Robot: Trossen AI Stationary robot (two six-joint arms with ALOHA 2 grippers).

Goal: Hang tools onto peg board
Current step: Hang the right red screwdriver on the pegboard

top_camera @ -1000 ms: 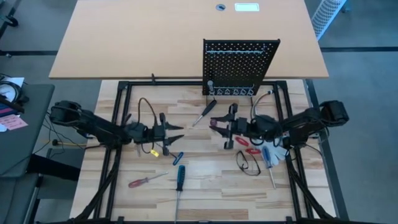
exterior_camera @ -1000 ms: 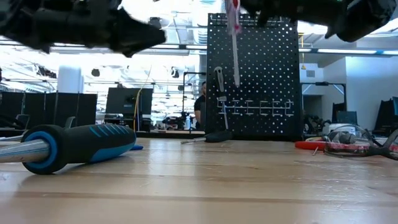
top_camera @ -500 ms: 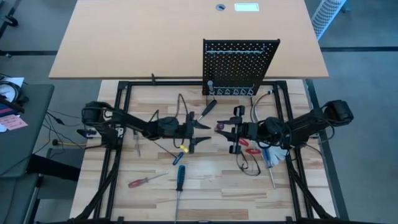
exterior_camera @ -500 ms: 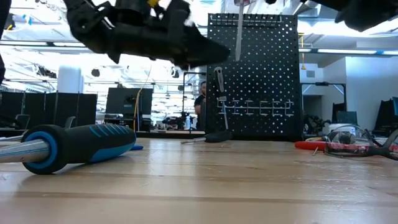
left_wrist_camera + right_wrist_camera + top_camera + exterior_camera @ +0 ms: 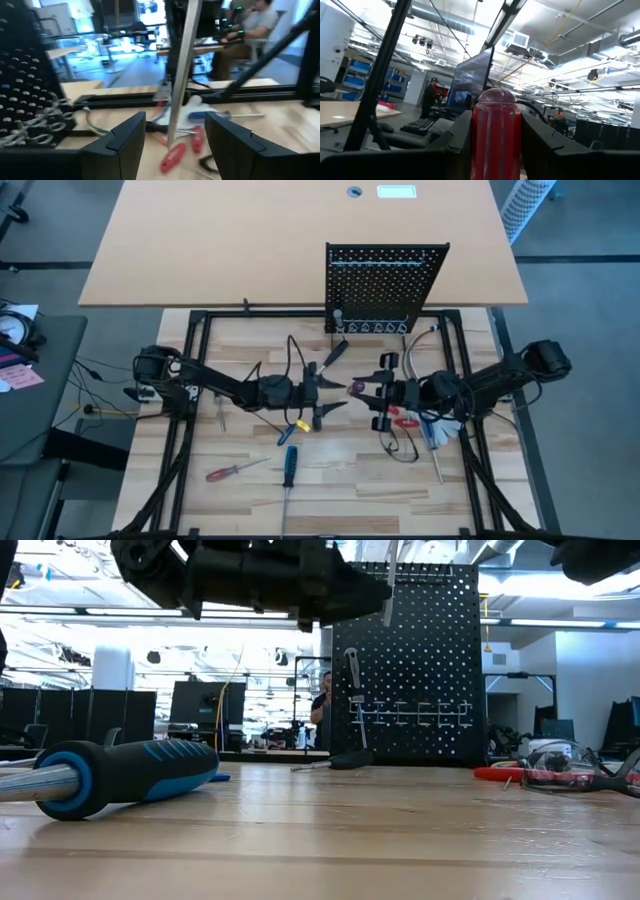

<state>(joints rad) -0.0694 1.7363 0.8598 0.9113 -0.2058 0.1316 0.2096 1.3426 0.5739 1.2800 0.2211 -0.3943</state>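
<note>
My right gripper (image 5: 362, 389) is shut on a red-handled screwdriver (image 5: 495, 131), high above the middle of the table. Its steel shaft (image 5: 390, 592) hangs down in front of the black peg board (image 5: 405, 660), which stands upright at the table's far edge (image 5: 386, 285). My left gripper (image 5: 337, 389) is open and faces the right one. Its two fingers stand on either side of the shaft (image 5: 181, 75) without touching it. A grey tool (image 5: 352, 678) sits in the board's leftmost ring holder. My right gripper pinches the screwdriver's red handle (image 5: 495, 145) between its two fingers, coming level from the table's right. The handle's rounded end (image 5: 496, 96) stands above the fingers. The screwdriver is upright and lifted clear, with its shaft hanging straight down.
On the table lie a black-handled screwdriver (image 5: 329, 361) near the board, a large blue-handled one (image 5: 289, 466), a small red one (image 5: 234, 471), a short blue-and-yellow tool (image 5: 289, 429), and red pliers (image 5: 401, 418) beside a white glove (image 5: 446, 430). A person sits in the room behind the table (image 5: 321, 705).
My left gripper has swung from the table's left toward the middle, ending up close to the right gripper with its open fingers around the hanging shaft. My right gripper has raised the screwdriver, so less of its shaft shows in the low view.
</note>
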